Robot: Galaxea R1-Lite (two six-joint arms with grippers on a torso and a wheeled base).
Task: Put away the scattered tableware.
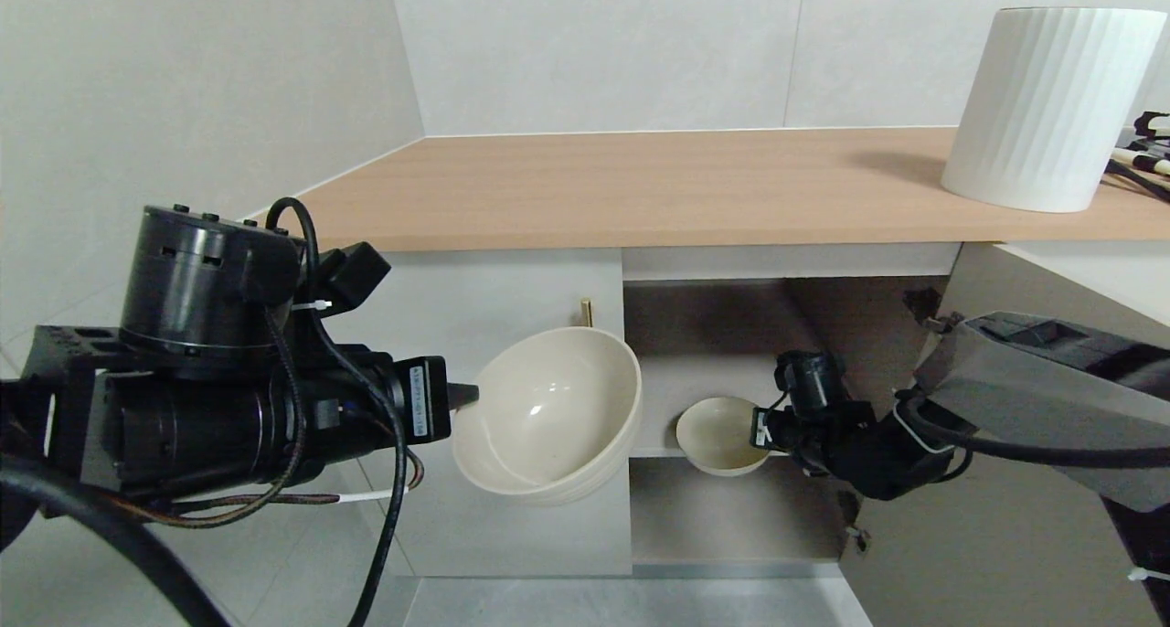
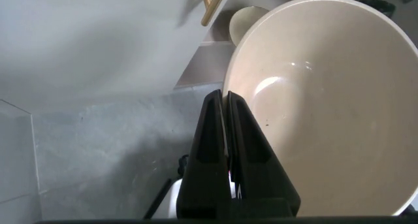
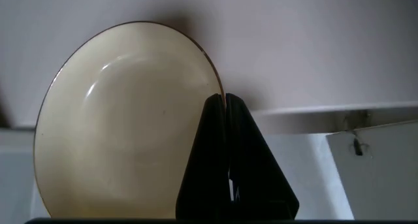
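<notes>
- A large cream round bowl (image 1: 548, 417) hangs in the air in front of a pale grey closed cabinet door (image 1: 512, 289), at about 6 o'clock in the head view, tipped on its side with its hollow facing the camera.
- The left gripper (image 1: 471, 394) is clamped together on this bowl's thin rim, at the bowl's 9 o'clock edge.
- A small cream shallow bowl (image 1: 722, 435) sits at 3 o'clock of the large one, inside the open cabinet compartment at the level of its pale shelf (image 1: 658, 398). I cannot tell whether it rests on the shelf.
- The right gripper (image 1: 763, 426) is pinched on the small bowl's rim at its 3 o'clock side.
- A short brass door handle (image 1: 586, 312) stands just above the large bowl's rim, at 12 o'clock.
- Above runs a light wooden desk (image 1: 640, 188), with a white ribbed cylindrical container (image 1: 1051, 106) at 2 o'clock.
- Likely risks: the large bowl is held by a narrow rim pinch only, so its weight could twist or slip it free.
- Moving it toward the opening, it could knock the handle, the door edge or the small bowl close by.
- Released while tilted, the small bowl could roll off the shelf.
</notes>
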